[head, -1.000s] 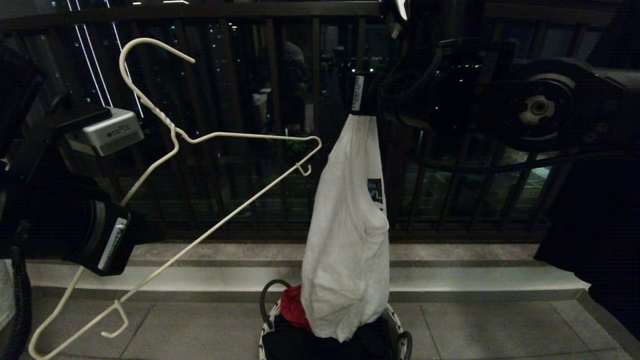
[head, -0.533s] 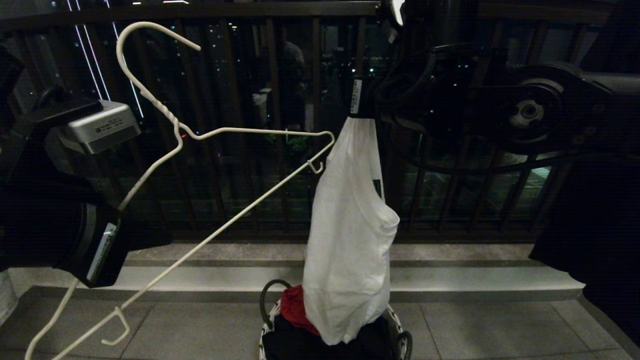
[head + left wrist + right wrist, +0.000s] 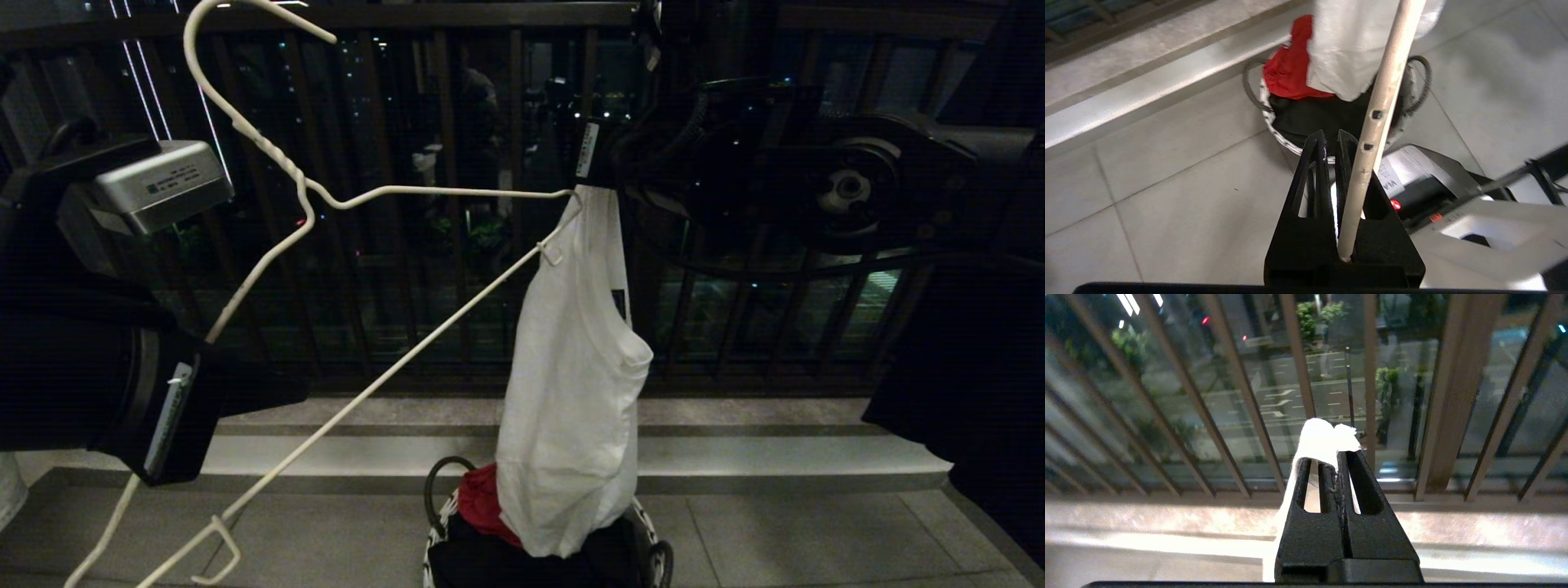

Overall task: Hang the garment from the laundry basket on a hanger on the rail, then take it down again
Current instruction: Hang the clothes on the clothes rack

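Note:
The white garment [image 3: 571, 384] hangs in a long bunch from my right gripper [image 3: 591, 171], which is shut on its top edge [image 3: 1319, 437] in front of the balcony bars. Its lower end reaches into the laundry basket [image 3: 439, 523] on the floor. My left gripper [image 3: 286, 392], low on the left, is shut on one arm of the white wire hanger [image 3: 457, 191]. The hanger is tilted, hook up and to the left. Its far end touches the garment just below the right gripper. In the left wrist view the hanger wire [image 3: 1384, 94] runs out from the gripper [image 3: 1331, 139] towards the basket [image 3: 1274, 126]. The rail is out of view.
A red cloth [image 3: 478, 498] and a black garment [image 3: 490, 563] lie in the basket. The dark balcony railing [image 3: 408, 269] and a stone step [image 3: 735, 457] run behind. A black cloth [image 3: 963, 367] hangs at the right. My own base [image 3: 1433, 179] sits beside the basket.
My left arm has lifted the hanger and swung it to the right. Its far end, apart from the garment before, now touches its top. The right gripper has kept still.

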Available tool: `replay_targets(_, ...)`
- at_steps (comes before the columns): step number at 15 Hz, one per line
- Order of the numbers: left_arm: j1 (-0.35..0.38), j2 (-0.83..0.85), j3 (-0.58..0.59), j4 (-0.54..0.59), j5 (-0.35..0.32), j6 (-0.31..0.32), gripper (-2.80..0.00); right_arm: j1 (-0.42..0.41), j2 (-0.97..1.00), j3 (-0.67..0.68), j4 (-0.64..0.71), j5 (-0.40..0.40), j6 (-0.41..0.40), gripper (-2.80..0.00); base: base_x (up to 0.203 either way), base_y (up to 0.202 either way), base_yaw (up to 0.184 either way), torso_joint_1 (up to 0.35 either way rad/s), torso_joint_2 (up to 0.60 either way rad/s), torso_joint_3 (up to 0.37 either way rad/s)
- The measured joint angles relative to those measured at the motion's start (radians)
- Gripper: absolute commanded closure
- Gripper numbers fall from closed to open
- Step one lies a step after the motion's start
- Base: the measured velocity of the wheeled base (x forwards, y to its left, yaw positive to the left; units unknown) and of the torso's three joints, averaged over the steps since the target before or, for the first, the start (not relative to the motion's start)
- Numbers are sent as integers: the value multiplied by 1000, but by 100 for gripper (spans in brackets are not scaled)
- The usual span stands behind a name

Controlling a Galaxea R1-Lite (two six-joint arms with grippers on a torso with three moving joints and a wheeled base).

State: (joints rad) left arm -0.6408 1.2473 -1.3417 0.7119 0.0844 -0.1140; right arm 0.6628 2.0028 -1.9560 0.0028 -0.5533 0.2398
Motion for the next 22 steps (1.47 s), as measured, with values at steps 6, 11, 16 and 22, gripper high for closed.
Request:
replay_targets(6, -67, 25, -2, -9, 49, -63, 0, 2, -4, 1, 18, -72, 168, 0, 0, 0, 0, 0, 0, 0)
replay_targets(11, -102, 63, -24, -24, 50, -129, 0, 3, -6, 4, 21, -74, 262, 0, 0, 0, 0, 0, 0, 0)
replay_targets(16, -110, 88, -27, -60, 50, -161, 0, 7, -6, 7, 20, -73, 289, 0, 0, 0, 0, 0, 0, 0)
replay_targets(22, -120, 112, -28, -70, 50, -182, 0, 11, -6, 8, 20, -73, 300, 0, 0, 0, 0, 0, 0, 0)
